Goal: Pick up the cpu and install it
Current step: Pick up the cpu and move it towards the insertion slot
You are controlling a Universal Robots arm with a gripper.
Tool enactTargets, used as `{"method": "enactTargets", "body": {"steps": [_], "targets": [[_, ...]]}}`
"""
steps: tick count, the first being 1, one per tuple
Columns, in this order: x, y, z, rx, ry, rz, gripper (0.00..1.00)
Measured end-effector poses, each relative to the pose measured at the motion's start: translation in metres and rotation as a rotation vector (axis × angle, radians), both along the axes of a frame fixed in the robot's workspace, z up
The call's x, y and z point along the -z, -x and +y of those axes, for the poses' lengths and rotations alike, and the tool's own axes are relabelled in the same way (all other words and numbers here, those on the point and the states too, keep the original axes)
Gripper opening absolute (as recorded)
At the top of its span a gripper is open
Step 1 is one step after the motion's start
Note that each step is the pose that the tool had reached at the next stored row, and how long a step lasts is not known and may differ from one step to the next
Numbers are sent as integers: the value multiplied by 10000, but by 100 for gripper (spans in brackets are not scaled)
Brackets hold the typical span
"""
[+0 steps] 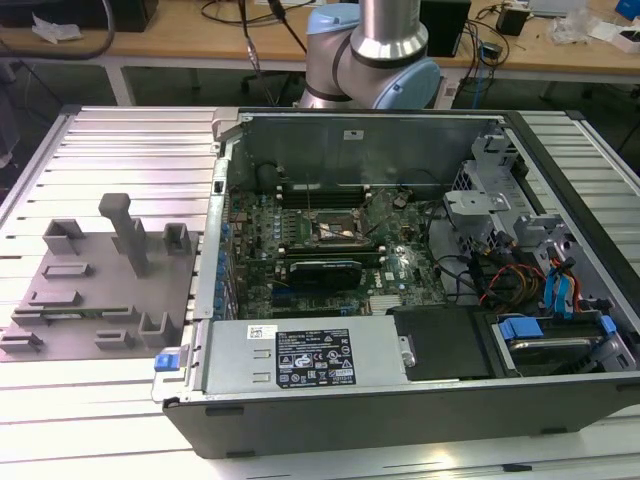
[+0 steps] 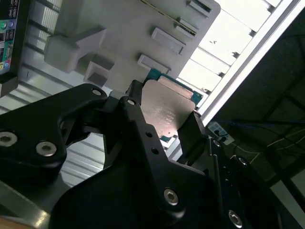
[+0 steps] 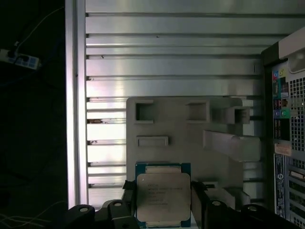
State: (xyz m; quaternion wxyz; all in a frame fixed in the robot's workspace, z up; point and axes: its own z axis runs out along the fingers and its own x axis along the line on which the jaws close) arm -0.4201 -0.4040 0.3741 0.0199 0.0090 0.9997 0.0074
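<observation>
The cpu [image 3: 163, 198], a flat square chip with a pale silvery top on a green-edged board, sits between my gripper's [image 3: 163, 204] two black fingers [image 3: 129, 200]. In the second wrist view the fingers press on two opposite edges of the cpu [image 2: 164, 112], so the gripper [image 2: 164, 123] is shut on it. The chip hangs well above the grey fixture plate [image 3: 181, 129], which also appears in the exterior view [image 1: 95, 290]. The open computer case [image 1: 400, 270] lies beside the plate, with the dark square socket [image 1: 335, 232] on its motherboard.
The grey plate carries raised blocks and a tall post [image 1: 125, 235]. The ribbed aluminium table [image 1: 110, 390] runs under everything, and its edge [image 3: 76, 119] drops to a dark floor with a power strip [image 3: 19, 59]. The arm's base [image 1: 370, 50] stands behind the case.
</observation>
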Motion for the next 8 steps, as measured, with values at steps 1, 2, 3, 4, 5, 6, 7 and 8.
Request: {"method": "enactTargets", "body": {"steps": [1,2,3,4,5,6,7,8], "targets": [[-42,0,1,1,0,-5,55],[-86,0,2,0,0,-9,55],[-120,0,3,0,1,-12,55],[-145,0,5,0,0,-12,55],[-159,0,5,0,0,-13,55],[-174,0,6,0,0,-13,55],[-195,0,8,0,0,-14,55],[-240,0,9,-1,1,-15,55]]}}
